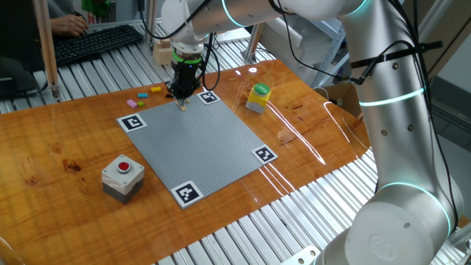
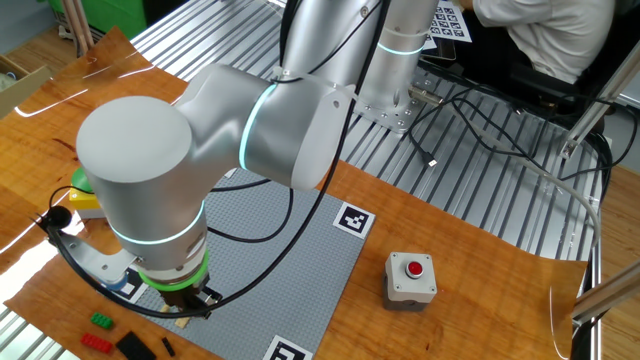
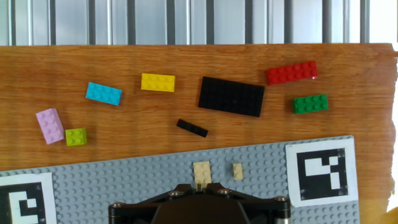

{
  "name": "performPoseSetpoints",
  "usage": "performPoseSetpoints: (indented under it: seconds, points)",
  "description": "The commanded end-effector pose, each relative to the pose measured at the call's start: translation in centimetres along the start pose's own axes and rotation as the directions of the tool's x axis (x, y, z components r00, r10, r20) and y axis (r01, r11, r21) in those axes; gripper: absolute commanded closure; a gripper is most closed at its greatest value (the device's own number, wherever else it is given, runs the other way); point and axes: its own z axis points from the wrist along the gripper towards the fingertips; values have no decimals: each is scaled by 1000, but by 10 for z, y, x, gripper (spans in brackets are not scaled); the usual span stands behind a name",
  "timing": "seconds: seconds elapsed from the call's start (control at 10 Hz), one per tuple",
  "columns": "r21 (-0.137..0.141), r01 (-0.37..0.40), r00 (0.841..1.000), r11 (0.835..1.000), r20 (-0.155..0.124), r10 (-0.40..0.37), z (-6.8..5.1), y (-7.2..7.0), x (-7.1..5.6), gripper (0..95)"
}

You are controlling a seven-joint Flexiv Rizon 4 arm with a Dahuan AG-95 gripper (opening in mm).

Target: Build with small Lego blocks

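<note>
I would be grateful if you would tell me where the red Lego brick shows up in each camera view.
One fixed view: not distinguishable; the arm hides that stretch of table behind the grey baseplate.
The other fixed view: red Lego brick at the bottom left edge, beside a green brick.
Hand view: upper right, above the green brick.
Shared landmark: the grey baseplate with its corner markers.

Claw (image 3: 200,186) fingertips hidden by its own housing; corner marker (image 3: 18,200) cut by the frame edge.
</note>
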Motion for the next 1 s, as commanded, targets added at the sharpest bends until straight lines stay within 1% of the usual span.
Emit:
performPoseSetpoints:
  seconds: [0.1,0.2,0.5,0.6,0.7,0.8,0.9,1.0]
  points:
    - [1,-3,1000,1000,-1,3,-2,0,1,950]
    - [2,-6,1000,1000,-4,6,-3,0,1,950]
    - [3,-15,1000,1000,-9,15,-1,0,0,950]
    - [0,-14,1000,1000,-10,14,6,-2,-1,950]
    - [-9,-13,1000,1000,1,13,16,-3,-1,950]
    - [-15,-14,1000,1000,11,14,22,-3,0,950]
    - [-21,-18,1000,1000,10,18,23,-3,0,950]
    - [-27,-24,1000,999,-4,24,18,-2,0,950]
